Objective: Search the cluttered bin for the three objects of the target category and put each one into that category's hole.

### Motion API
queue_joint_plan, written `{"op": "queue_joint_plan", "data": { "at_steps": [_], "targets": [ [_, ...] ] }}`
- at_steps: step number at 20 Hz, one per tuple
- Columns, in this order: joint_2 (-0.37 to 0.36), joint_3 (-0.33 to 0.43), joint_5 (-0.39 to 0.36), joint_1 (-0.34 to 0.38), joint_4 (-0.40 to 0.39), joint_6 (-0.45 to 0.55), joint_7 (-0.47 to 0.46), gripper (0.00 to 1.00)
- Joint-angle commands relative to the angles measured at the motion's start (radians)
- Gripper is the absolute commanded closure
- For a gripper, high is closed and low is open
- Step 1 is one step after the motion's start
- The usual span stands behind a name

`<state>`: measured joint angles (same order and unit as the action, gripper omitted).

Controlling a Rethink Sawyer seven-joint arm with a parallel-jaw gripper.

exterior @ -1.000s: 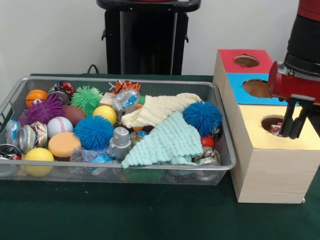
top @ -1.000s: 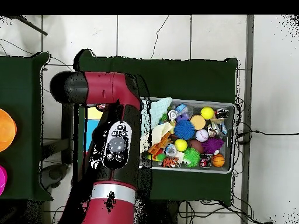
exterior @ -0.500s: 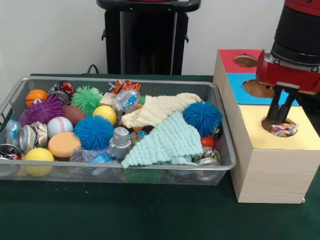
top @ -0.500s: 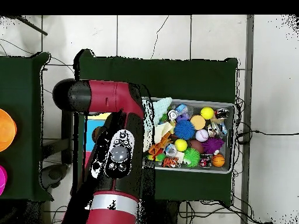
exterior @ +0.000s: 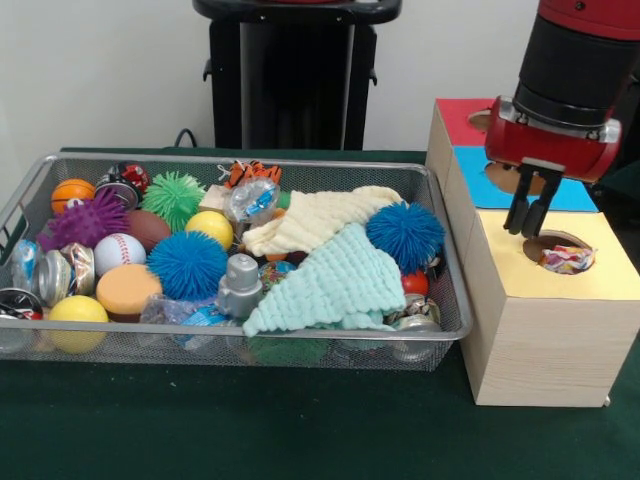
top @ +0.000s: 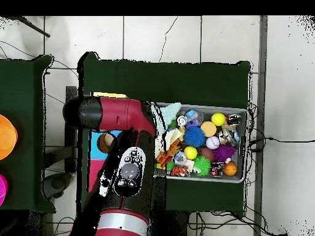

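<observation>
**One wrapper in the yellow hole, gripper empty above it**

The gripper (exterior: 527, 213) hangs over the wooden box (exterior: 540, 330), just above and to the left of the hole in its yellow section (exterior: 610, 265). Its two dark fingers (exterior: 518, 212) point down, stand close together and hold nothing. A crinkled, shiny wrapped object (exterior: 567, 260) sits in the mouth of that yellow hole (exterior: 556, 248), apart from the gripper and not fully sunk, so it may be resting on the rim; the front view does not settle that.

The step in hand looks like nudging the wrapper in the mouth of the yellow hole with shut fingers. The blue section (exterior: 480, 165) and red section (exterior: 462, 118) each have their own hole behind it.

The wire bin (exterior: 452, 300) sits just beside the box. It is crowded with balls, a teal cloth (exterior: 335, 285), a cream cloth (exterior: 310, 222) and blue spiky balls (exterior: 405, 235). Similar crinkly wrapped items seem to lie near the front edge (exterior: 200, 316) and at the back (exterior: 252, 198), though they are partly covered.

The next move calls for lowering the shut fingers beside the yellow hole, where the wrapper still sits. The cloths and round balls crowd the candidates, so a narrow, top-down approach seems wise for the next pick.
</observation>
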<state>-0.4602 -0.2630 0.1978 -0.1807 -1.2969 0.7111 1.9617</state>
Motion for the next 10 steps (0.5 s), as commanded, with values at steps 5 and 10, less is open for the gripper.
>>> {"op": "queue_joint_plan", "data": {
  "at_steps": [5, 10],
  "targets": [
    [0.021, 0.085, -0.027, -0.013, -0.228, -0.175, 0.141, 1.00],
    [0.015, 0.088, -0.012, -0.016, -0.246, -0.180, 0.145, 1.00]
  ]
}}
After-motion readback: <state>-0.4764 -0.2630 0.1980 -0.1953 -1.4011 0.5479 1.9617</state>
